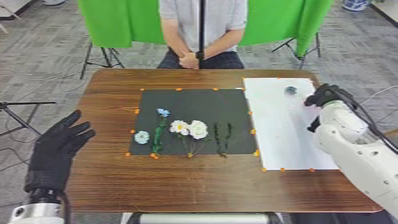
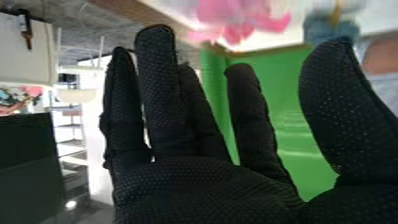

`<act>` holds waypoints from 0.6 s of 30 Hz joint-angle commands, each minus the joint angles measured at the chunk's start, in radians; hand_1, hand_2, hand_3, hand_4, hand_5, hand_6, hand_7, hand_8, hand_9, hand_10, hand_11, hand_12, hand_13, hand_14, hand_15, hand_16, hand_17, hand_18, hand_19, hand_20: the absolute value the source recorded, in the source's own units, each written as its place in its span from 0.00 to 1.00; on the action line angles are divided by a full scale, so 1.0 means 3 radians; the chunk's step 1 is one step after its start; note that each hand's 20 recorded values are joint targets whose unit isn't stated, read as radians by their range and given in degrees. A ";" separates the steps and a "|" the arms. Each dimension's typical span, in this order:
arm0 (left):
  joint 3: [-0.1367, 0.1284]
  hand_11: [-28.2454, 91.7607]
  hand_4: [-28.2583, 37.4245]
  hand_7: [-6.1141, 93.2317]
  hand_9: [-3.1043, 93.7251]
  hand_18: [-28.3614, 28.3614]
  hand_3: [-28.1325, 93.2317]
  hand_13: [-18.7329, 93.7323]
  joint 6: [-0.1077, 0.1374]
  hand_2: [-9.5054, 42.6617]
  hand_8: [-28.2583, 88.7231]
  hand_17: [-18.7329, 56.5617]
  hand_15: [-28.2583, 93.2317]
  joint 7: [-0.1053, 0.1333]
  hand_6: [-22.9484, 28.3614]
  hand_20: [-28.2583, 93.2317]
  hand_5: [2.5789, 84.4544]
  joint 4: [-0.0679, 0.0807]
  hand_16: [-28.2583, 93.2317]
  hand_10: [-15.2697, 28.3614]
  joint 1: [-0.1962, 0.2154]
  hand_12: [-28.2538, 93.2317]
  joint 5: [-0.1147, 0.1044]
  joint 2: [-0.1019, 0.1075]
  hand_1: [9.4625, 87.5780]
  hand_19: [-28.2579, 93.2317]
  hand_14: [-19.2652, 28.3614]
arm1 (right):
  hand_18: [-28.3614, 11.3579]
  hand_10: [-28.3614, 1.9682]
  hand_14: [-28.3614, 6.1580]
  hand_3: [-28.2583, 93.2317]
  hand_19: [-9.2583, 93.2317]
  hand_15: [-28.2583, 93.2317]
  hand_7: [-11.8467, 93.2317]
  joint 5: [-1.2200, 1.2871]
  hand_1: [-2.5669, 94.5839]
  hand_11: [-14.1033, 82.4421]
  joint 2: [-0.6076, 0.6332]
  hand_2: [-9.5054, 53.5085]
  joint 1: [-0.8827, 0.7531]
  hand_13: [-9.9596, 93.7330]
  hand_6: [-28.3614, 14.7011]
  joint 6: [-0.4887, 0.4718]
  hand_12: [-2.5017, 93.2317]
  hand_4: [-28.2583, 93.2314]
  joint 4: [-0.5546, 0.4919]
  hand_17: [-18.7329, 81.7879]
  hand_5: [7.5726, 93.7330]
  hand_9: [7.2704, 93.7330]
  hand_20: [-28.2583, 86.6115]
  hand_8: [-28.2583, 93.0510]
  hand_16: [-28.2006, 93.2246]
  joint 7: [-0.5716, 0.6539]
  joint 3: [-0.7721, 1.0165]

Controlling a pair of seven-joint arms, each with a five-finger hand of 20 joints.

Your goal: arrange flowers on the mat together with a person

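Head view shows the left hand (image 1: 60, 142) at the near left of the brown table (image 1: 169, 185), fingers straight and slightly spread, with nothing in its grasp. Farther in lies the black mat (image 1: 182, 100), orange dots round its edges. On it, from left to right, are a pale blue flower head (image 1: 142, 137), a brighter blue flower (image 1: 163, 112) on a thick green stem, two white flowers (image 1: 197, 130) with yellowish centres and thin stems, and dark green stems (image 1: 222, 132). To its right, the white mat (image 1: 275, 120) bears a small grey-blue flower (image 1: 290, 90) toward its far end. The right hand (image 1: 330, 94) covers part of that mat's right edge; in the right wrist view its fingers are straight and apart, the thumb well away, nothing between them. Past the fingertips is a blurred pink flower (image 2: 235, 20); contact cannot be told. Green cloth (image 1: 107, 22) hangs beyond the table.
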 commanded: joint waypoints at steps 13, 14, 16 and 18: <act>0.0029 0.48 0.00 0.21 0.38 0.87 0.89 0.37 -0.0150 0.31 0.15 0.12 0.71 -0.0179 0.62 0.31 0.43 0.0050 0.13 0.81 -0.0059 0.31 0.0085 -0.0068 0.17 0.66 0.96 | 0.30 0.62 0.65 0.78 0.75 0.65 0.33 -0.0552 0.56 0.35 0.0105 0.05 0.0061 0.72 0.77 0.0025 0.22 0.00 0.0282 0.45 0.66 0.71 0.30 0.18 0.38 -0.0226 -0.0484; 0.0035 0.48 0.00 0.21 0.38 0.87 0.89 0.37 -0.0154 0.31 0.15 0.12 0.71 -0.0182 0.63 0.31 0.43 0.0052 0.13 0.81 -0.0068 0.31 0.0085 -0.0069 0.17 0.66 0.96 | 0.32 0.66 0.69 0.77 0.76 0.64 0.33 -0.0574 0.57 0.31 0.0125 0.04 0.0049 0.74 0.77 0.0076 0.27 0.00 0.0277 0.46 0.70 0.77 0.30 0.19 0.40 -0.0226 -0.0504; 0.0033 0.48 0.00 0.21 0.39 0.87 0.89 0.37 -0.0152 0.30 0.15 0.12 0.71 -0.0182 0.63 0.31 0.44 0.0053 0.13 0.81 -0.0069 0.31 0.0090 -0.0067 0.17 0.66 0.96 | 0.34 0.74 0.75 0.76 0.77 0.62 0.34 -0.0636 0.60 0.26 0.0134 0.02 0.0035 0.78 0.78 0.0118 0.36 0.00 0.0281 0.47 0.77 0.87 0.30 0.21 0.44 -0.0252 -0.0516; 0.0034 0.48 0.00 0.21 0.39 0.87 0.89 0.37 -0.0145 0.30 0.15 0.12 0.71 -0.0182 0.63 0.31 0.44 0.0054 0.13 0.81 -0.0074 0.31 0.0086 -0.0065 0.17 0.66 0.96 | 0.38 0.80 0.79 0.76 0.79 0.63 0.35 -0.0654 0.62 0.28 0.0145 0.00 0.0010 0.82 0.78 0.0210 0.41 0.00 0.0286 0.49 0.81 0.93 0.30 0.22 0.46 -0.0260 -0.0520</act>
